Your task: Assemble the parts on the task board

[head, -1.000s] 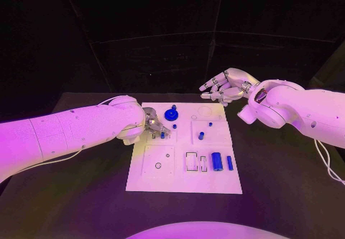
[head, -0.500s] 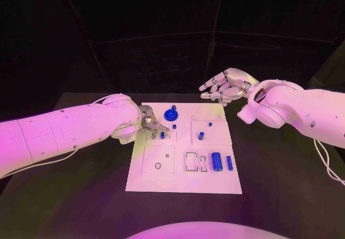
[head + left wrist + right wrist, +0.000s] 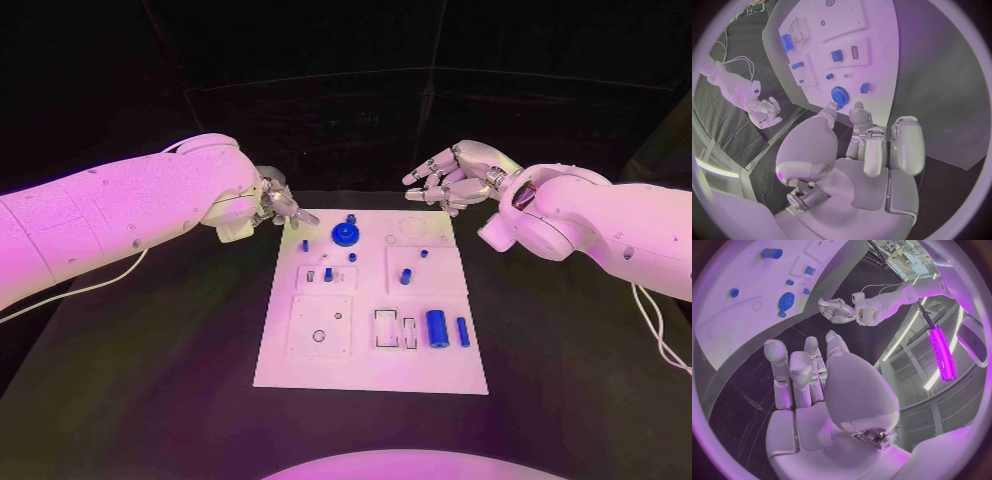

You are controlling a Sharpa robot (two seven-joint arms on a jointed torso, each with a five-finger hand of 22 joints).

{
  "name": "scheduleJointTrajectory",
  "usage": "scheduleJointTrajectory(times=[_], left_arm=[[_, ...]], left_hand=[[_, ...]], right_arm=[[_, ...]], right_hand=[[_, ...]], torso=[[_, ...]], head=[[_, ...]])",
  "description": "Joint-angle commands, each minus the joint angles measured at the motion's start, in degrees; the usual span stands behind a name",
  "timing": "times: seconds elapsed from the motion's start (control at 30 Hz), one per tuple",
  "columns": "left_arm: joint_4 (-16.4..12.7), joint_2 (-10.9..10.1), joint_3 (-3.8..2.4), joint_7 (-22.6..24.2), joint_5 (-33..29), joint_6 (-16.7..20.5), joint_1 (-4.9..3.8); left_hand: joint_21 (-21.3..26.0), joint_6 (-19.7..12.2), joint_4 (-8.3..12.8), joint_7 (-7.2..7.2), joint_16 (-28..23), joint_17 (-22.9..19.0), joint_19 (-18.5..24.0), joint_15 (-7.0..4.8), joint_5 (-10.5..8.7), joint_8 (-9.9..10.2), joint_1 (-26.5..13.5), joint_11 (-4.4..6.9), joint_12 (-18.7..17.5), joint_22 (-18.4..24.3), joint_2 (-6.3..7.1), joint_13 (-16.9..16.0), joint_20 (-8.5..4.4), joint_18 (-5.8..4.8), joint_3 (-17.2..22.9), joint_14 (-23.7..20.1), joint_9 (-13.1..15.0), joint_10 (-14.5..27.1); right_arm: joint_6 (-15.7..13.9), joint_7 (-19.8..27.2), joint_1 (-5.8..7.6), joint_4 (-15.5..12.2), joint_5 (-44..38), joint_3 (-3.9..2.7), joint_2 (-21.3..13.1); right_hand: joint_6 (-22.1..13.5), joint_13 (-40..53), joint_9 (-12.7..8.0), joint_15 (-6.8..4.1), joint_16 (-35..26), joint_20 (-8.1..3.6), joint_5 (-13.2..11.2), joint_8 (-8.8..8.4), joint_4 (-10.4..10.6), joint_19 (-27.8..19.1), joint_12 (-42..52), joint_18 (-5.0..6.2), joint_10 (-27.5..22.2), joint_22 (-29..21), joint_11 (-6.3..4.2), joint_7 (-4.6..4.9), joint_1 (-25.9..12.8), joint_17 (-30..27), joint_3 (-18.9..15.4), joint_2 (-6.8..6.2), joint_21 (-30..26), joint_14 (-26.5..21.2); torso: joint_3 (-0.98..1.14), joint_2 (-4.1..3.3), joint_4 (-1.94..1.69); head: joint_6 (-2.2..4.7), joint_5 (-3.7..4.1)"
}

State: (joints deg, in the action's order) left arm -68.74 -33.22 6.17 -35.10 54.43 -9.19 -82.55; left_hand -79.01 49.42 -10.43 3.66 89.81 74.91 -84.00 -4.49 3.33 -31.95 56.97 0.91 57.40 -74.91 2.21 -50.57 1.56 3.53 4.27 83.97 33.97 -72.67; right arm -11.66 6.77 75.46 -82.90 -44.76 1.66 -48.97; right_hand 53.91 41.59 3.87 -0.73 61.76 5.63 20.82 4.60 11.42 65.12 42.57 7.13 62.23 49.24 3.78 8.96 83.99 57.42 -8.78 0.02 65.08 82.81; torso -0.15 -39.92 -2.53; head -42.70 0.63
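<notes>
Lifting clear of the task board, the left hand now hangs empty, fingers loosely apart, off its far left corner, leaving a small blue part seated near the left edge, while the right hand waits open beyond the far right corner

Robot lab: black-draped test table, white task board.

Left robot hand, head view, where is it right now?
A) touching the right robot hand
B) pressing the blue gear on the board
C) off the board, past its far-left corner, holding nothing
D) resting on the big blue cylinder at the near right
C: the left robot hand sits beyond the task board's far-left corner, apart from the blue gear, with nothing seen in its fingers.
</notes>
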Motion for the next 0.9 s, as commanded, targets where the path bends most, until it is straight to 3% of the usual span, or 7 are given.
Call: scheduleJointTrajectory(times=[0.03,0.43,0.9], left_arm=[[2.95,1.61,-0.04,0.24,0.12,-5.53,-0.10],[11.07,6.20,0.19,1.82,1.44,-6.99,1.10],[14.52,7.91,0.91,2.48,2.70,-8.80,2.47]], left_hand=[[0.14,0.26,-0.03,0.19,0.19,15.09,-0.89,0.29,-0.27,0.28,0.52,-0.45,0.18,-0.16,-0.23,0.01,0.28,-0.29,-0.47,6.03,-0.20,-0.14],[-0.14,1.34,-0.78,0.04,0.19,15.09,-1.05,0.25,-0.31,0.28,0.68,-0.35,0.68,-0.61,-1.05,-0.22,0.35,-0.36,-1.91,6.03,-0.91,-0.31],[-0.20,1.78,-0.80,-0.06,0.19,15.09,-1.09,0.20,-0.30,0.26,1.34,-0.27,0.74,-0.75,-1.24,-0.10,0.32,-0.38,-2.81,6.03,-1.29,-0.26]], right_arm=[[0.27,0.70,0.08,0.11,0.25,-0.03,0.26],[0.43,0.71,0.06,0.44,0.25,-0.03,0.76],[0.49,0.73,0.06,0.55,0.25,-0.03,1.01]], right_hand=[[-0.20,-0.05,-0.01,0.12,-0.23,0.09,-0.28,0.13,0.04,-0.42,-0.24,1.05,-0.36,-0.04,-0.05,-0.13,-0.12,-0.05,-0.26,0.40,-0.19,-0.24],[-0.20,-0.12,-0.01,0.12,-0.18,0.10,-0.24,0.13,0.05,-0.38,-0.28,1.03,-0.36,0.01,-0.06,-0.13,-0.08,0.05,-0.24,0.46,-0.18,-0.23],[-0.21,-0.19,-0.01,0.12,-0.22,0.10,-0.19,0.13,0.05,-0.40,-0.32,1.04,-0.37,-0.05,-0.07,-0.13,-0.01,0.03,-0.21,0.53,-0.24,-0.23]], torso=[[-0.17,-0.32,0.23],[-0.29,-0.53,0.29],[-0.25,-0.48,0.26]], head=[[0.29,0.00],[0.19,-0.35],[-0.04,-0.60]])
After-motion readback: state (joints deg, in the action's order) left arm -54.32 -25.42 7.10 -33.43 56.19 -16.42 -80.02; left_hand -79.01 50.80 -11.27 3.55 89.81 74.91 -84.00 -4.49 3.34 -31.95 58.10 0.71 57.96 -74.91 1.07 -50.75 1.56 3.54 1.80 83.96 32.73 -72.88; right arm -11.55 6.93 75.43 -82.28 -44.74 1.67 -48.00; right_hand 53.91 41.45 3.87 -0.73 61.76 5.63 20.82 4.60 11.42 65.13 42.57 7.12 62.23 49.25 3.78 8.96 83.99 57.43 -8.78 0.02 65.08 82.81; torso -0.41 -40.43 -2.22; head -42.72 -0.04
